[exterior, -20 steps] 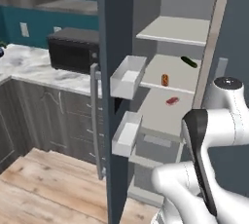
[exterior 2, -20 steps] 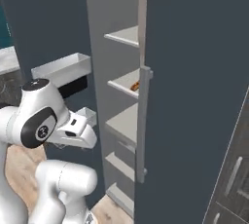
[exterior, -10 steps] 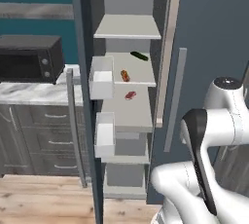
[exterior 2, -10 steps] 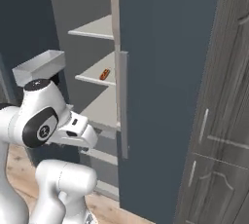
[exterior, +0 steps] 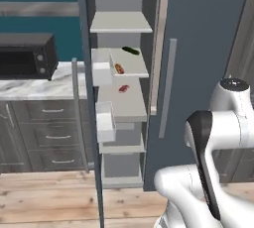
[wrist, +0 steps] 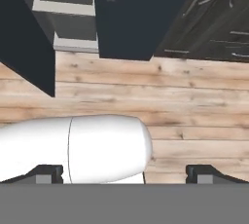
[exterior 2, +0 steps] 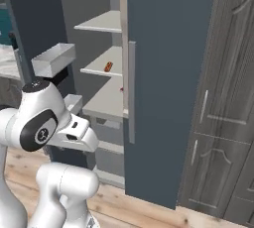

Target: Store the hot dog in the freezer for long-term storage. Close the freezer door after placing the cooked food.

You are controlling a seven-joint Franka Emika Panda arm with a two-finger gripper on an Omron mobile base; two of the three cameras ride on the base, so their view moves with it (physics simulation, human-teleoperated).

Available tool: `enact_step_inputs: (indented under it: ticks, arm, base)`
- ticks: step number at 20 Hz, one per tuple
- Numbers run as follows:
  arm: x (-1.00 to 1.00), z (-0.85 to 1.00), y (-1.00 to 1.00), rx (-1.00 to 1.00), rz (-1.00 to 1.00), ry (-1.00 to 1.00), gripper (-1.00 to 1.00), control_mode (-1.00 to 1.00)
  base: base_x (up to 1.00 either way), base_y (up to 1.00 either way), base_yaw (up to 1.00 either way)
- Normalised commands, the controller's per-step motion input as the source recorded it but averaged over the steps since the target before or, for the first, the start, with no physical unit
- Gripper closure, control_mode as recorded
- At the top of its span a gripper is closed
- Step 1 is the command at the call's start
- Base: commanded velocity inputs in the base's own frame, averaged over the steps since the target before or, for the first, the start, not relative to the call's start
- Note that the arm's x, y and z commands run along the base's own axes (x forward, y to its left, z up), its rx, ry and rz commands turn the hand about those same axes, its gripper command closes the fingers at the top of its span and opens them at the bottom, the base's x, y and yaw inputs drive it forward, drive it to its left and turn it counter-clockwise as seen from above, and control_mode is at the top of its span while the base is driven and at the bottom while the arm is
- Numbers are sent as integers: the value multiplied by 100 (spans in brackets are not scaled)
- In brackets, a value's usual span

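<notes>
In the left base view we see the freezer [exterior: 130, 98] standing with its freezer door [exterior: 88, 98] swung out edge-on toward us, white bins [exterior: 103, 73] on its inner face. The hot dog [exterior: 119, 68] lies on a pale middle shelf. Behind it on that shelf sits a dark green item [exterior: 131, 50], and a small red item [exterior: 123, 88] lies on the shelf below. The closed door [exterior: 198, 63] is to the right, and a black microwave [exterior: 27, 56] rests on the marble counter [exterior: 34, 85] to the left.

In the right base view we find the hot dog [exterior 2: 107, 66] on the same middle shelf, seen past the edge of the closed door [exterior 2: 168, 83]. A door bin [exterior 2: 53, 59] juts out at left.

In the hand view the gripper [wrist: 129, 172] points down at the wooden floor [wrist: 194, 106]. Its two dark fingertips [wrist: 202, 173] stand spread to their widest, with nothing between them and nothing touched. The freezer's base [wrist: 121, 18] is at the top.
</notes>
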Motion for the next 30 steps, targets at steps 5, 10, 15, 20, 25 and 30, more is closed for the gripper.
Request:
enact_step_inputs:
  ticks: [5,10,15,20,25,30]
  arm:
    - [0,0,0,0,0,0,-100,100]
    - [0,0,0,0,0,0,-100,100]
    - [0,0,0,0,0,0,-100,100]
    - [0,0,0,0,0,0,-100,100]
    - [0,0,0,0,0,0,-100,100]
    - [0,0,0,0,0,0,-100,100]
  base:
    - [-8,47,-29]
    - [-41,50,-26]
    - [-43,59,-20]
    - [-9,67,-10]
    - [4,30,-1]
    - [14,2,0]
